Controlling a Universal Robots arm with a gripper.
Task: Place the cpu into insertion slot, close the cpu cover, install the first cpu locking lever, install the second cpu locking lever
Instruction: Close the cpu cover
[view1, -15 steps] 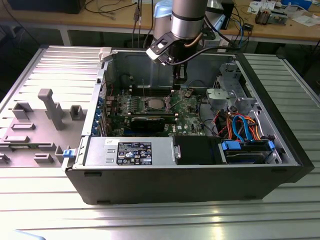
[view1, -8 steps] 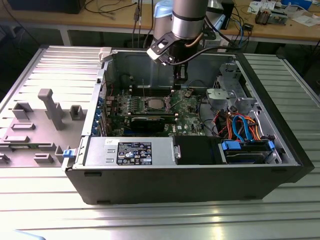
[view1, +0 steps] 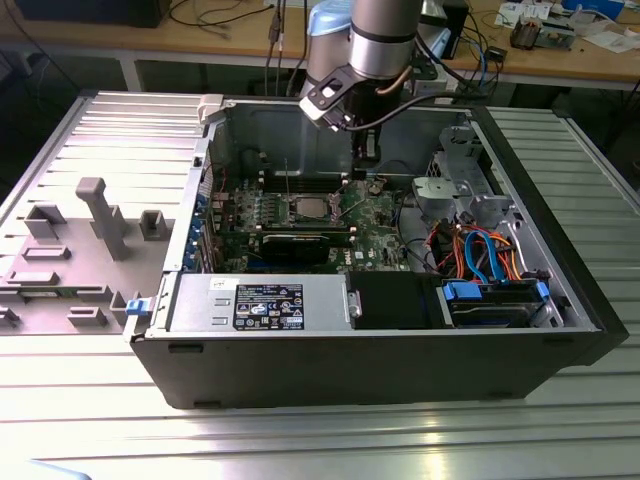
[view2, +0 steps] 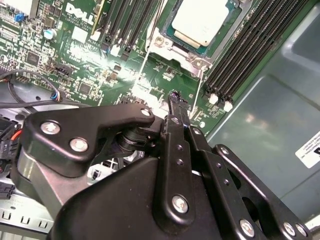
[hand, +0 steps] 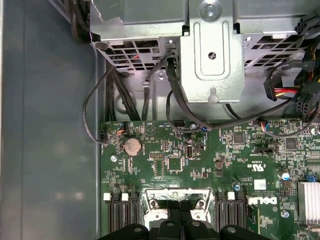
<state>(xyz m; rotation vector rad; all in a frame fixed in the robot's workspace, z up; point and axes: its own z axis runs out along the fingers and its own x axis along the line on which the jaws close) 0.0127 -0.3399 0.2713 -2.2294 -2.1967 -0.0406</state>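
– Cpu (view2: 202, 20) is down in the insertion slot (view2: 159, 42), silver top up, and the cpu cover (view2: 192, 54) looks to stand upright beside it. So 1 step seems done.
– Agreed, I'd call this step 2, closing the cpu cover. Gripper (view2: 174, 96) hovers low over the green motherboard (view2: 90, 75), just beside the slot. Its fingers are pressed together, with nothing visibly between them.
– And the 2 thin wire levers (view2: 145, 60)?
– Both look unlatched, running out past the slot. My read: this step calls for the closed tip to swing the upright cover down over the cpu without scraping the board.
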